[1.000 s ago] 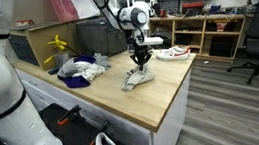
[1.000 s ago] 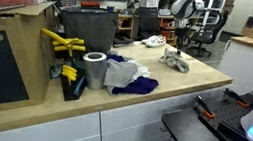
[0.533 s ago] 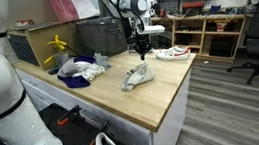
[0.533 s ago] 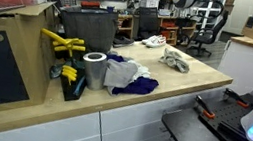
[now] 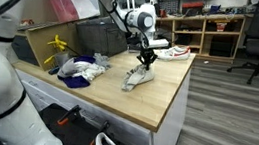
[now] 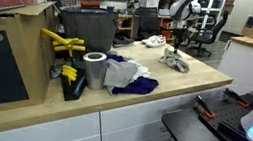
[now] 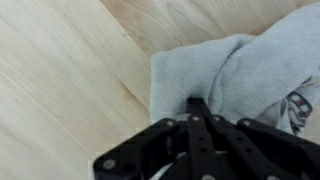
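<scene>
The grey cloth (image 7: 235,65) lies crumpled on the wooden tabletop (image 7: 70,70). It looks soft, light and floppy (best pinched at a raised fold). The claw (image 7: 197,105) is pressed together at its edge; I cannot tell whether it catches fabric.

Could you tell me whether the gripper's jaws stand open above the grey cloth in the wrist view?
No, the gripper is shut, its tips together at the grey cloth on the wooden table.

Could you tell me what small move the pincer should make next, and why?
Probably open the pincer: its jaws are shut at the edge of the cloth on the table, with no fold visibly caught between them, so it cannot grasp as is.
</scene>
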{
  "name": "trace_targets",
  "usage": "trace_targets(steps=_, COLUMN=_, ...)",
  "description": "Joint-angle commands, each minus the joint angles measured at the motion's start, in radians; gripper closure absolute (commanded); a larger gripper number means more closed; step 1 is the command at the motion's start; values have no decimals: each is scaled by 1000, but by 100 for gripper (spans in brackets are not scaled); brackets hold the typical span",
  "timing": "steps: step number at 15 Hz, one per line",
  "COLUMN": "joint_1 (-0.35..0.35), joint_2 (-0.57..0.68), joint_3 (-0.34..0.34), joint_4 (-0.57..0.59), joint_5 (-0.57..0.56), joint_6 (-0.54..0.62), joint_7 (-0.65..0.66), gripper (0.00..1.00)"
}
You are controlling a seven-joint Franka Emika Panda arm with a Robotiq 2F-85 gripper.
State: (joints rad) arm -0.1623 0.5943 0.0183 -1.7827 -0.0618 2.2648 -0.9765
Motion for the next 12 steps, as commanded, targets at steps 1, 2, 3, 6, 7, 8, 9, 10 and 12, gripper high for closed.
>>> trace_targets(steps=1, joint_1=-3, joint_2=116, joint_3=-5, joint_4=86, joint_5=-15, joint_6=43, joint_7=24, gripper=100)
trace_targets(steps=2, joint_1=-5, joint_2=144, joint_3=-5, joint_4=104, joint_5=-16, joint_6=53, joint_7=25, gripper=100)
trace_targets(steps=3, joint_1=-7, joint_2=169, joint_3=-4, joint_4=118, joint_5=-16, joint_6=59, joint_7=25, gripper=100)
trace_targets(steps=6, joint_1=-8, joint_2=196, joint_3=-9, joint_4=147, joint_5=-23, joint_6=54, joint_7=30, gripper=100)
trace_targets(steps=7, joint_1=-8, joint_2=192, joint_3=-8, joint_4=145, joint_5=-23, joint_6=51, joint_7=29, gripper=100)
trace_targets(steps=8, joint_1=-9, joint_2=187, joint_3=-5, joint_4=144, joint_5=-20, joint_6=49, joint_7=28, gripper=100)
trace_targets(steps=9, joint_1=-9, joint_2=176, joint_3=-1, joint_4=141, joint_5=-16, joint_6=43, joint_7=27, gripper=100)
trace_targets(steps=10, joint_1=-10, joint_2=163, joint_3=3, joint_4=138, joint_5=-11, joint_6=36, joint_7=27, gripper=100)
trace_targets(steps=12, joint_1=-11, joint_2=130, joint_3=10, joint_4=127, joint_5=-1, joint_6=17, joint_7=28, gripper=100)
